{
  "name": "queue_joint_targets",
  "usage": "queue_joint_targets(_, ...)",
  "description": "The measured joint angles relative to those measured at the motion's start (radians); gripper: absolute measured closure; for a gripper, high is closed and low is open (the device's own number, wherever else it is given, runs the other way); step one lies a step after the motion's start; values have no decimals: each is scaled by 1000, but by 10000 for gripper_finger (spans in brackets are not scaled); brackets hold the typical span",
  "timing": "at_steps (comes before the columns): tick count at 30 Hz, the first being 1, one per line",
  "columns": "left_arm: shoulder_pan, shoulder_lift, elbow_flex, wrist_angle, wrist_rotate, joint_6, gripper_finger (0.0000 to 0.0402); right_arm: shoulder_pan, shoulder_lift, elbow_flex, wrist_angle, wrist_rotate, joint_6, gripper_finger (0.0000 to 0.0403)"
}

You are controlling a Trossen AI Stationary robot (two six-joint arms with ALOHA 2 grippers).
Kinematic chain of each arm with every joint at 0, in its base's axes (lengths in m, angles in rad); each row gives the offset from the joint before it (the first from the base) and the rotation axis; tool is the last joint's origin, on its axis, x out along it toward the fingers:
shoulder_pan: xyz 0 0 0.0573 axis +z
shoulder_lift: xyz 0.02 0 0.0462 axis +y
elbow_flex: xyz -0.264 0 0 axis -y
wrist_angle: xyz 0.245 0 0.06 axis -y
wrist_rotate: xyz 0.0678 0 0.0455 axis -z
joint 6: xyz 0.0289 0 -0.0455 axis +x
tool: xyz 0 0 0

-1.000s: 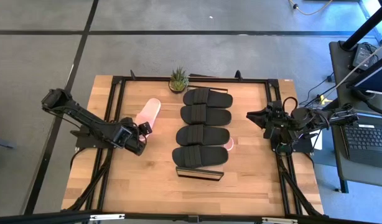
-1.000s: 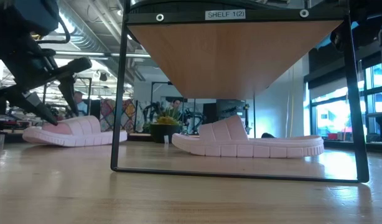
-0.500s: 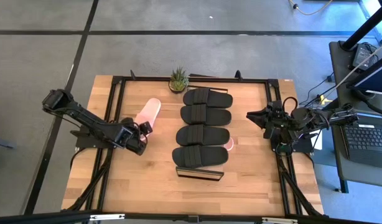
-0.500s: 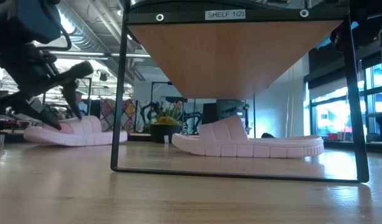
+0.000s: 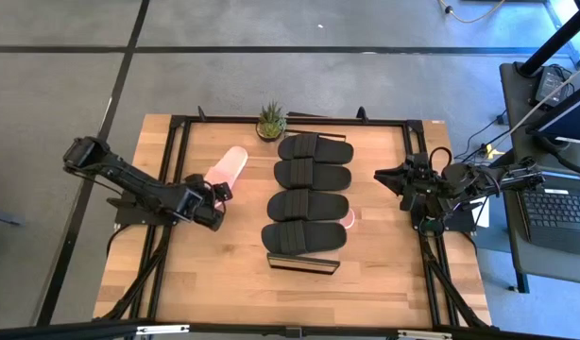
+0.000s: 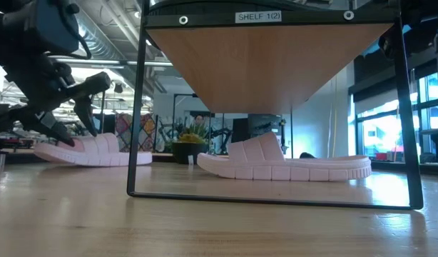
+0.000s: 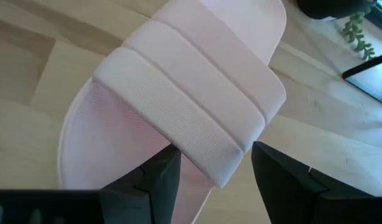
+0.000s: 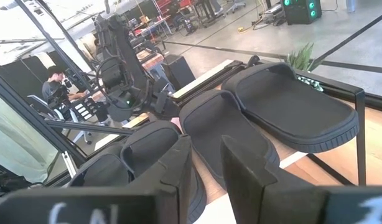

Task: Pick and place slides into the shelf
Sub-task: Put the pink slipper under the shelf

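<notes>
The left gripper (image 5: 217, 195) sits at about nine o'clock on the worktop (image 5: 224, 283), with its fingers (image 7: 147, 180) part open at the strap of a pink slide (image 5: 227, 170). In the left wrist view the two dark fingers flank the edge of the slide's broad ribbed strap, but whether they press on the foam or only stand beside it is hard to tell. The low view shows this slide lying flat on the worktop.

Four black slides (image 5: 305, 194) lie in a row on top of the shelf (image 5: 304, 264), running from twelve o'clock down toward six o'clock at the worktop's centre. They cover most of the plank, so only its near end shows from above.

The second pink slide (image 6: 283, 163) lies on the worktop under the shelf. From above it is almost wholly hidden, with only a pale sliver showing at the three o'clock side of the row; the low view shows it whole, sole down.

A small potted plant (image 5: 270, 121) stands at twelve o'clock, just beside the far end of the shelf.

The right gripper (image 5: 386, 177) waits at three o'clock, well apart from the slides, its fingers (image 8: 247, 168) set narrow with nothing between them.
</notes>
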Motion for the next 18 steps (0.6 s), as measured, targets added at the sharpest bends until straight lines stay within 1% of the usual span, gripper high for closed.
queue_joint_targets(18, 9, 0, 0, 19, 6, -7, 214, 0, 0, 0, 0, 0, -23, 316)
